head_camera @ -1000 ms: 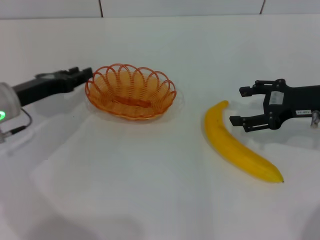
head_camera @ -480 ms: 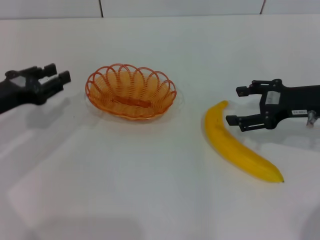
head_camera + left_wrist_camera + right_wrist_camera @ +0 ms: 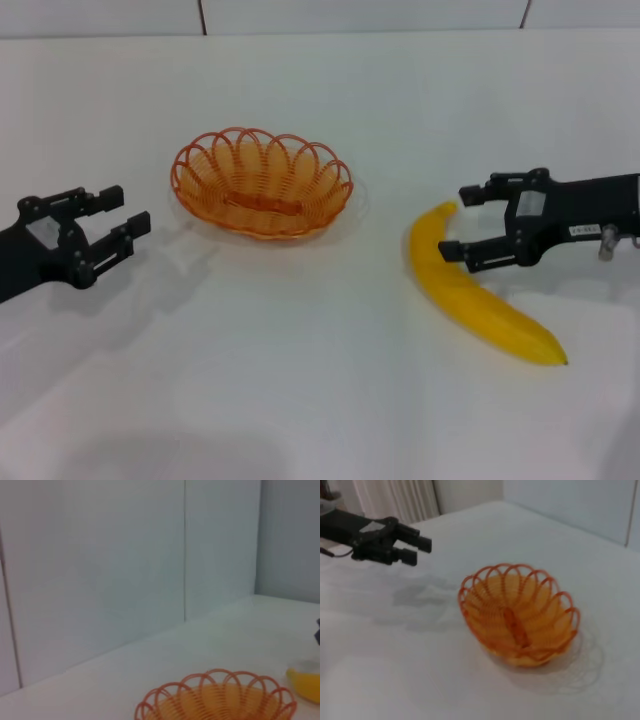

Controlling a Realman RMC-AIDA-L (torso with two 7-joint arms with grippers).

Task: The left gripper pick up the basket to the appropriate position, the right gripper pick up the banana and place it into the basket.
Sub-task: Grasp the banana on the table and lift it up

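The orange wire basket (image 3: pixel 262 182) sits on the white table, left of centre; it also shows in the left wrist view (image 3: pixel 220 700) and the right wrist view (image 3: pixel 520 615). My left gripper (image 3: pixel 125 208) is open and empty, apart from the basket, to its left and a little nearer to me; the right wrist view shows it too (image 3: pixel 418 550). The yellow banana (image 3: pixel 470 290) lies on the table at the right, and its end shows in the left wrist view (image 3: pixel 305 682). My right gripper (image 3: pixel 457 221) is open, with one finger above the banana and the other just right of its far end.
The white table (image 3: pixel 300 380) ends at a white tiled wall (image 3: pixel 360 15) behind. Open table lies between the basket and the banana and in front of both.
My left gripper has drawn back from the basket's left rim, moving left and nearer to me, and now shows open. My right gripper has moved left to above the banana's far part. The basket has stayed put.
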